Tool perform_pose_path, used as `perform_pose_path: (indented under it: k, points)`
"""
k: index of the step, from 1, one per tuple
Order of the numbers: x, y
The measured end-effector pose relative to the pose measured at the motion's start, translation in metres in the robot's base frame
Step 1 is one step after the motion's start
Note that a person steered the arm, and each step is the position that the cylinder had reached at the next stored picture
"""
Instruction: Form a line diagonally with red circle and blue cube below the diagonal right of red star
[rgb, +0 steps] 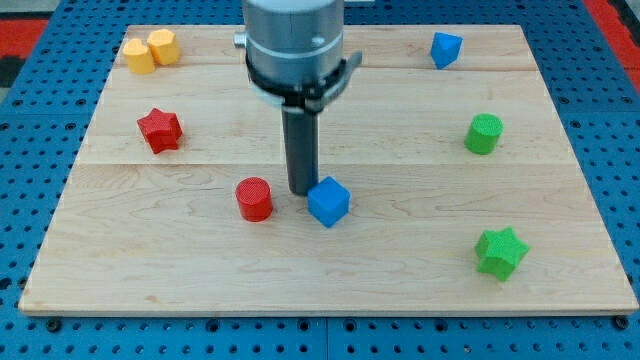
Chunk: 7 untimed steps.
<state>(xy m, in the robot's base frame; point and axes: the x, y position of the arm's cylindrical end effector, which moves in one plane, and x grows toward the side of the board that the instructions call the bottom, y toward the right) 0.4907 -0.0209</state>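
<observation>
1. The blue cube (328, 201) sits just right of the red circle (254, 199), below-right of the red star (159, 130).
2. My tip (302, 191) touches the cube's upper-left; no jaws, so no end effector state.
3. Probably light, rigid, slippery: push centrally.

my tip (302, 191) stands hemmed in: the blue cube (328, 201) touches it on the view's right and the red circle (254, 199) sits near on the view's left, a narrow gap between. the red star (159, 130) blocks the upper-left approach, with two yellow blocks (150, 51) at the corner beyond. the desk (400, 260) runs open along the view's bottom and through the middle right, until the green cylinder (484, 133), green star (500, 252) and a second blue block (445, 48) at the view's right.
</observation>
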Motion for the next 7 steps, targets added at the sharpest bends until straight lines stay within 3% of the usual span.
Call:
perform_pose_path:
  k: [2, 3, 4, 5, 6, 7]
  points:
    - [0.016, -0.033]
    - [-0.012, -0.061]
    - [-0.034, -0.044]
    - [-0.033, 0.042]
    - [0.012, 0.061]
    - [0.036, 0.029]
